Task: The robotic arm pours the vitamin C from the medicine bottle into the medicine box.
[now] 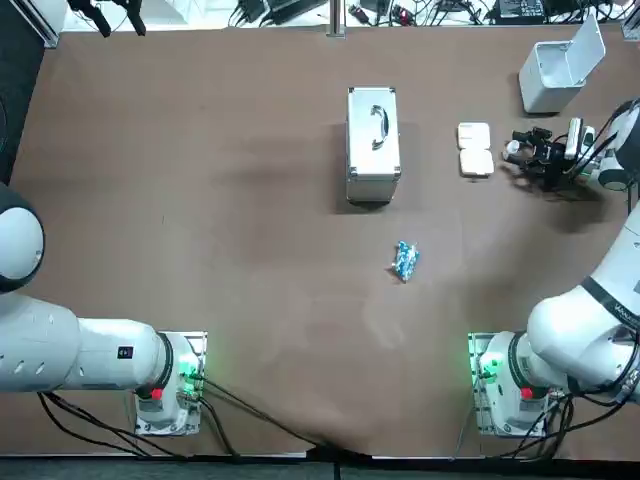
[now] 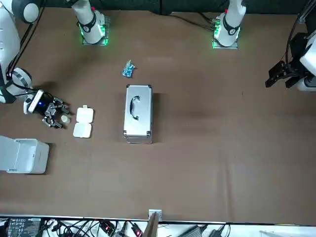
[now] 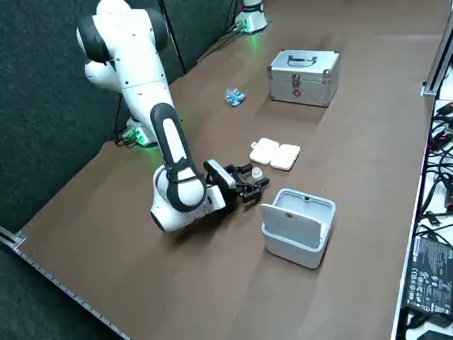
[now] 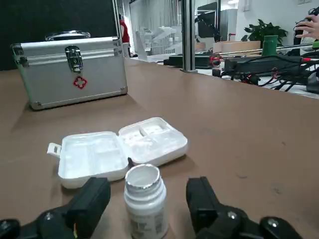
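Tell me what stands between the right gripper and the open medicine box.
The white medicine bottle, upright between the right gripper's open fingers; the wrist view shows it.

Brown table (image 1: 200, 200), cables (image 2: 98, 228) along one edge, potted plant (image 4: 259, 32) beyond.

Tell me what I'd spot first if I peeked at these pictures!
Probably the shiny silver case with a red cross, standing in the middle of the table. Next, at the robot's right side, the right arm's pincer hangs low with its black fingers open around a little white medicine bottle, not touching it. The bottle stands right beside the open white medicine box.
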